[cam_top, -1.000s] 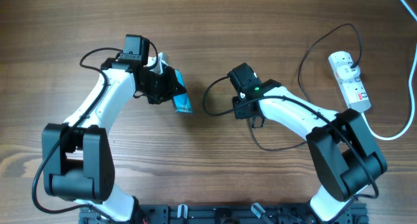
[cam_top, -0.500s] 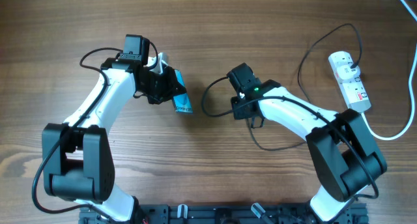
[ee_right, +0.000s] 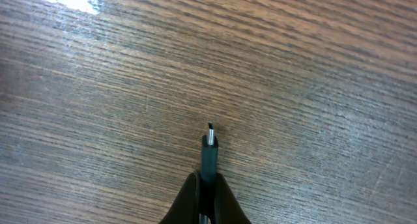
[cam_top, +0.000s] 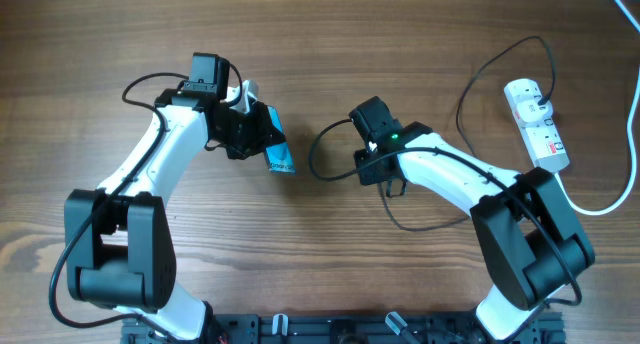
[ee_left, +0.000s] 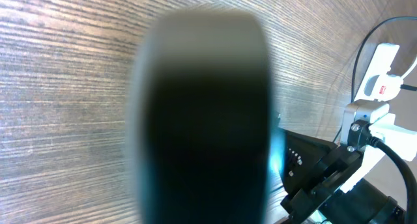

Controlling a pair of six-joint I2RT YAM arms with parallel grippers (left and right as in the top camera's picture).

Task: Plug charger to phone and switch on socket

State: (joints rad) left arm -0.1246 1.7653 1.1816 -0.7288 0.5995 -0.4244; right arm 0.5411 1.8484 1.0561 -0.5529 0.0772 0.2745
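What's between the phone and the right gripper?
Overhead view: only a black cable loop off the right wrist, over bare table, separates the phone from the right gripper.

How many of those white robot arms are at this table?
2. The left arm is left of centre, gripping the phone; the right arm is right of centre, pinching the charger.

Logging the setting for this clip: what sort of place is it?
Probably a robot test bench, not a home: a wood-grain table, left arm and right arm based at its near edge, with a white power strip, phone and charger cable as props.
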